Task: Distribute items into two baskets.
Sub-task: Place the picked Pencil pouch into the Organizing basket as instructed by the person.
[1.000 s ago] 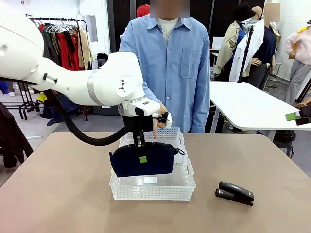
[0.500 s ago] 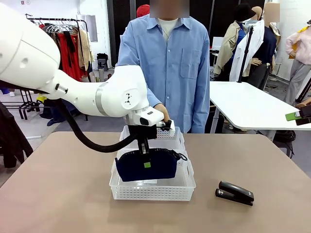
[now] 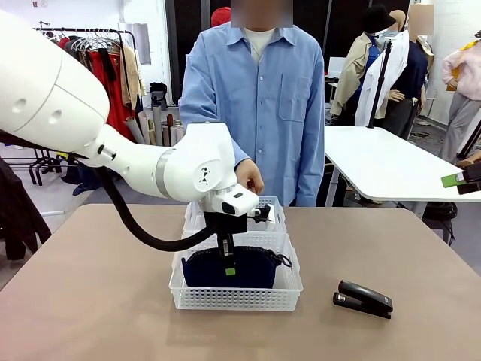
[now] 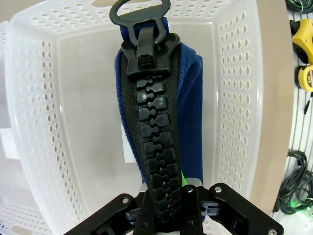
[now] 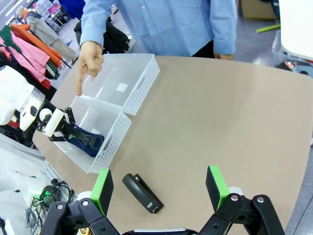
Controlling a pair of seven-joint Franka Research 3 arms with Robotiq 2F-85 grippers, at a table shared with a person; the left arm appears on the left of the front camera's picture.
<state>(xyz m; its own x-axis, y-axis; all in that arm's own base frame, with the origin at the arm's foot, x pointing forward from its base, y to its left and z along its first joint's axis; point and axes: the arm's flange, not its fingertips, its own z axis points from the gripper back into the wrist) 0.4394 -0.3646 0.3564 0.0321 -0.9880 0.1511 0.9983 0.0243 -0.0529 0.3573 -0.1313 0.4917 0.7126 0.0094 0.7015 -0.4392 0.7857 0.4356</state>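
Left claw (image 3: 229,269) of mine is clenched on the black zipper seam of the pouch (image 3: 203,271), which stands on edge, zipper up, inside the near basket (image 3: 237,299). From my left wrist, the claw (image 4: 168,196) pinches the seam low in the picture. The chunky zipper teeth run away from it to a ring pull at the far end, and the blue pouch (image 4: 190,98) sits between the basket's (image 4: 234,98) perforated walls. I cannot tell whether the pouch touches the basket floor.

The far basket (image 3: 274,214) sits just behind the near one, on the person's side, the two close together, side wall to side wall. The person's hand (image 3: 250,175) hangs above it; from my right wrist, that hand (image 5: 90,58) points one finger down at the far basket's (image 5: 142,83) edge, close to where it meets the near basket (image 5: 110,142). There the pouch (image 5: 88,138) shows dark blue under my left arm's tip.

Off to the right of the near basket, well apart from it, the stapler (image 3: 363,298) lies flat on the worktop (image 3: 90,286).

My right claw (image 5: 159,187) is released, its green pads spread wide above the worktop (image 5: 220,112), with the stapler (image 5: 142,192) lying below and between them, touched by neither.
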